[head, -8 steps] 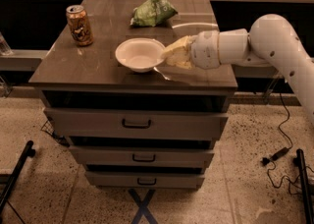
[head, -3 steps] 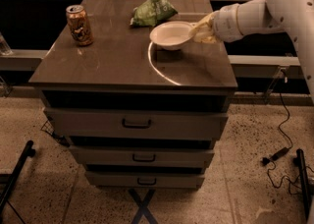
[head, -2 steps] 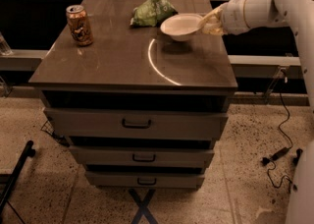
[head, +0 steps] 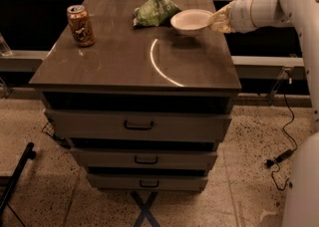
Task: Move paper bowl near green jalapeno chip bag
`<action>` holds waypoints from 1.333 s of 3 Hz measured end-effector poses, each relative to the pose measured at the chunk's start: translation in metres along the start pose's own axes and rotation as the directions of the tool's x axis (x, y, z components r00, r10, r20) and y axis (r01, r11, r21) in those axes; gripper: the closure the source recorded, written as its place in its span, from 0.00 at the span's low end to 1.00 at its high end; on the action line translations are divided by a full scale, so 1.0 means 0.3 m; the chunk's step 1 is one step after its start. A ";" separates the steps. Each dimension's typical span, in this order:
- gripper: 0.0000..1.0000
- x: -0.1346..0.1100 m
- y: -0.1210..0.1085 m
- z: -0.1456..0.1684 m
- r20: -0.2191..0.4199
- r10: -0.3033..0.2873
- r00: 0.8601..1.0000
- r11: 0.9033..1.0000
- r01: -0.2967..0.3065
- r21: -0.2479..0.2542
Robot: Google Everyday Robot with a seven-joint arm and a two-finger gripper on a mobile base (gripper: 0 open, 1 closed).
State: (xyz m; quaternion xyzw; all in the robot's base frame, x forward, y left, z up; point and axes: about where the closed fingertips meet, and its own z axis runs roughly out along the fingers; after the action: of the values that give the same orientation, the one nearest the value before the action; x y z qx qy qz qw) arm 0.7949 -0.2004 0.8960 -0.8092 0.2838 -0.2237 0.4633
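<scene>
- Gripper (head: 214, 20) is reaching in from the right over the far right part of the cabinet top (head: 114, 64), its fingers pinching the right rim of the paper bowl (head: 189, 20) and starting to let go of it
- Black cable (head: 286, 121) is trailing across the speckled floor at the near right
- Three drawers (head: 137, 125) with dark handles are facing the camera below the top
- Pale curved streak of light (head: 158, 66) is showing near the middle of the dark top
- Tan-and-brown drink can (head: 80, 25) is standing upright at the left, well apart from the bowl
- Paper bowl is hanging mouth up just above the surface, casting a shadow beneath itself
- Green jalapeno chip bag (head: 155, 11) is lying at the far edge, just beside the bowl's left rim; I cannot tell whether the two are touching
</scene>
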 end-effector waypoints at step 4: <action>0.00 0.014 -0.026 -0.005 0.002 -0.018 1.000 0.999 0.018 0.028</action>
State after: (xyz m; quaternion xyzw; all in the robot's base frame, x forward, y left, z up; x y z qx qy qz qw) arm 0.7990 -0.2009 0.9039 -0.8055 0.2727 -0.2309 0.4727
